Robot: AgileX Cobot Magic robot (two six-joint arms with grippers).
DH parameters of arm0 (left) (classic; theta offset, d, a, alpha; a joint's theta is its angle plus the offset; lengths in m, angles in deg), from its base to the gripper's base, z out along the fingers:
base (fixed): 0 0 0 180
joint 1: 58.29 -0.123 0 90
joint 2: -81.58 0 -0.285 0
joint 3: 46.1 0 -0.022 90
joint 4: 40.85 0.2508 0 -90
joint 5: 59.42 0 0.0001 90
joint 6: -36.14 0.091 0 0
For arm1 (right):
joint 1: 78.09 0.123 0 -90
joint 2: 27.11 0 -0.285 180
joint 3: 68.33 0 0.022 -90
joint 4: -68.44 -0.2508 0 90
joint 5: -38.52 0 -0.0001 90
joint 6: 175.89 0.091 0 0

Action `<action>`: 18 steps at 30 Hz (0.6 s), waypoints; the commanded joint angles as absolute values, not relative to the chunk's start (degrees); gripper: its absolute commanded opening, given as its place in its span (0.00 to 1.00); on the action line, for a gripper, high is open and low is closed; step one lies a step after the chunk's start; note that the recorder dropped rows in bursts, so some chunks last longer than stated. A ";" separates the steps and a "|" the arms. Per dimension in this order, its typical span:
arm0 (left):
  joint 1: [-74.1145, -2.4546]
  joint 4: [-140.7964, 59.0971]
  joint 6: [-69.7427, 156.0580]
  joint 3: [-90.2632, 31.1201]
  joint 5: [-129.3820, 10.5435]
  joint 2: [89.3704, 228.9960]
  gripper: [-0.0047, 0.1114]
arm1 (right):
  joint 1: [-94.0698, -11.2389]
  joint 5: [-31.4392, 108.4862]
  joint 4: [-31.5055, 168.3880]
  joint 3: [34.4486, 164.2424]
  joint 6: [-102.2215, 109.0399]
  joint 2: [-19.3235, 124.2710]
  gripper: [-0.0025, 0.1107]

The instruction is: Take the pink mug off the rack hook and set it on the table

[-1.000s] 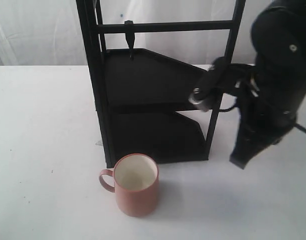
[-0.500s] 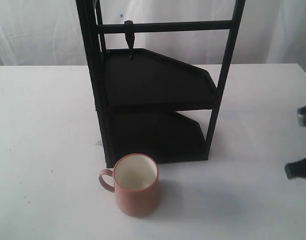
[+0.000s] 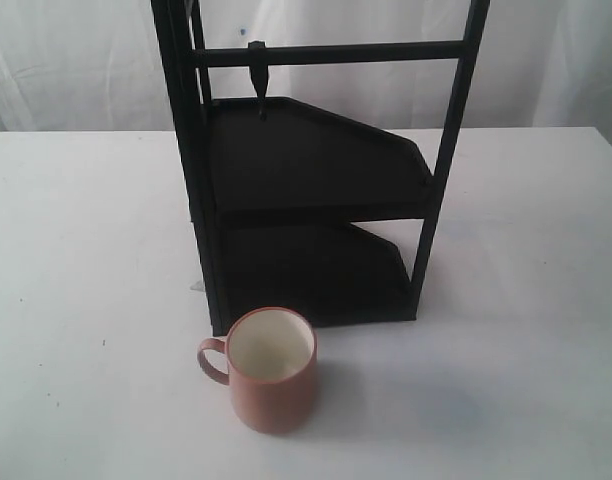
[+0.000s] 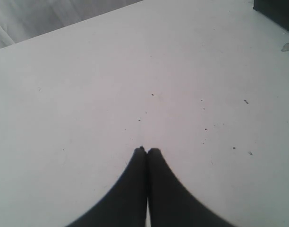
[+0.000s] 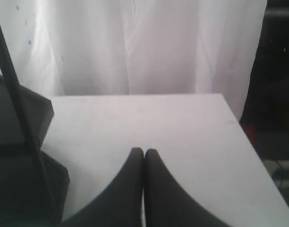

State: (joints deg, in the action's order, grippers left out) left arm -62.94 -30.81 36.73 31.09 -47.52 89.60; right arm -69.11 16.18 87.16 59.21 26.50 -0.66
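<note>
L gripper (image 4: 146, 149): fingers pressed together, nothing between them, hanging over bare table (image 4: 88, 85) w/ a few dark specks. It doesn't show in the exterior view.

Next along, the pink mug (image 3: 273, 385) stands upright on the table, mouth up, cream inside showing. It sits close in front of the rack (image 3: 316, 170), by its front-left post; can't tell if they touch, prob. just apart. Its handle (image 3: 210, 361) points to the left of the exterior view.

Up top, the rack hook (image 3: 258, 85) hangs bare from the crossbar (image 3: 326, 52), well above the mug. So, judging by how things lie, the task looks done.

Handling, my guess: looks ceramic, so stiff, no give, would chip or crack if knocked vs. the metal post. Moderate weight for a small thing. The matte skin should give the pads decent friction, less slippery than glaze. Best hold is prob. a rim pinch, one finger inside and one outside, on the side away from the handle and clear of the rack. The handle loop is an alt., but the mug would swing from it.

R gripper (image 5: 144, 151): fingers likewise closed on each other, empty, raised well above the table and pointing toward its far corner and the white curtain (image 5: 135, 47), w/ the rack's edge beside it. Also not in the exterior view.
</note>
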 commanded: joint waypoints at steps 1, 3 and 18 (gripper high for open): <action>-62.48 -30.97 36.14 31.12 -47.34 89.37 0.04 | -69.51 15.60 87.96 57.65 26.62 -11.31 0.02; -62.48 -30.97 36.14 31.12 -47.34 89.37 0.04 | -69.51 15.49 87.56 57.65 26.94 -15.25 0.02; -62.48 -30.97 36.14 31.12 -47.34 89.37 0.04 | -69.51 18.49 85.00 58.39 31.41 -19.32 0.02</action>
State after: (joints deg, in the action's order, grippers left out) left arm -62.94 -30.81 36.73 31.09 -47.52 89.60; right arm -69.11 16.65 85.11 57.93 30.13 -19.10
